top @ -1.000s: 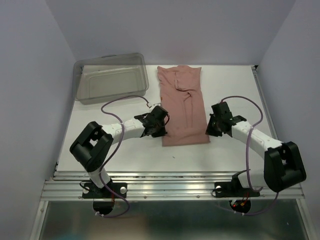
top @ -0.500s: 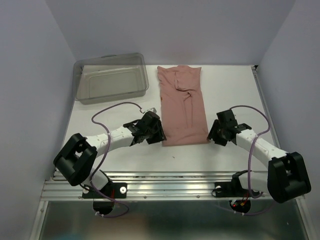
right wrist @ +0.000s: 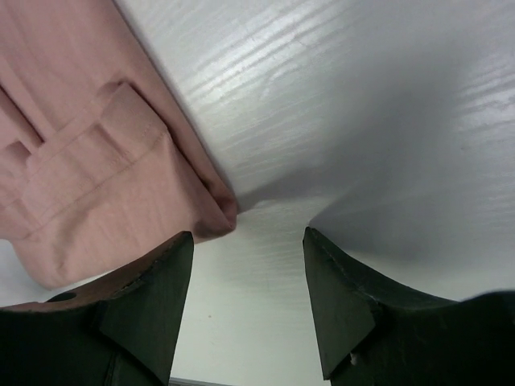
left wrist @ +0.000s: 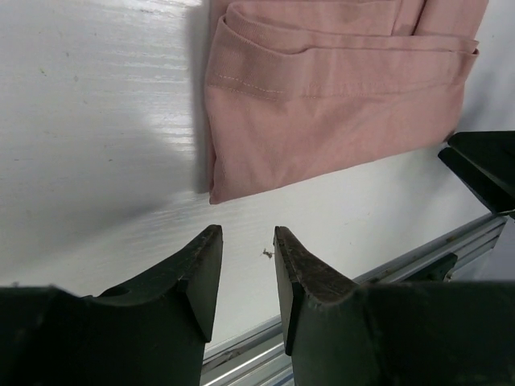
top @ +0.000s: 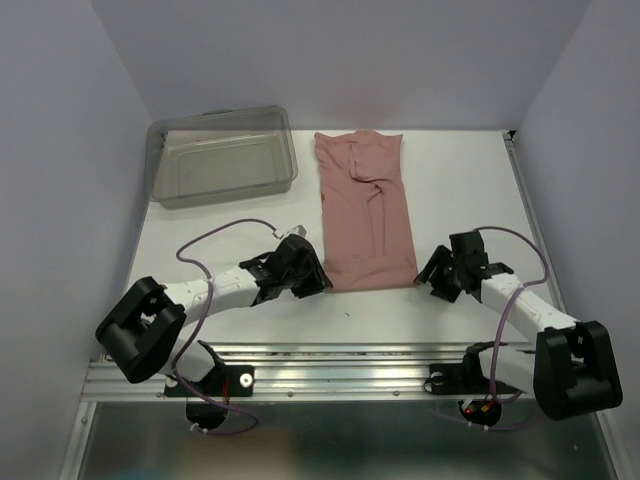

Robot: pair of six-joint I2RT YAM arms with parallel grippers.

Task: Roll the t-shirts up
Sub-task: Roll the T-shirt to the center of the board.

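Since the shirt point(top: 365, 210) is folded into a long strip running from 12 toward 6 down the middle of the table point(top: 460, 190), its near hem is judged the natural starting edge for a roll. The left gripper point(top: 318, 281) is set at the hem's 7 o'clock corner and the right gripper point(top: 432, 275) at its 5 o'clock corner. Both are spread and empty, with fabric just ahead of the jaws. Bare table is seen on both flanks. The bin point(top: 228, 192) is parked at 10, well apart, so the path toward 12 is judged unobstructed.
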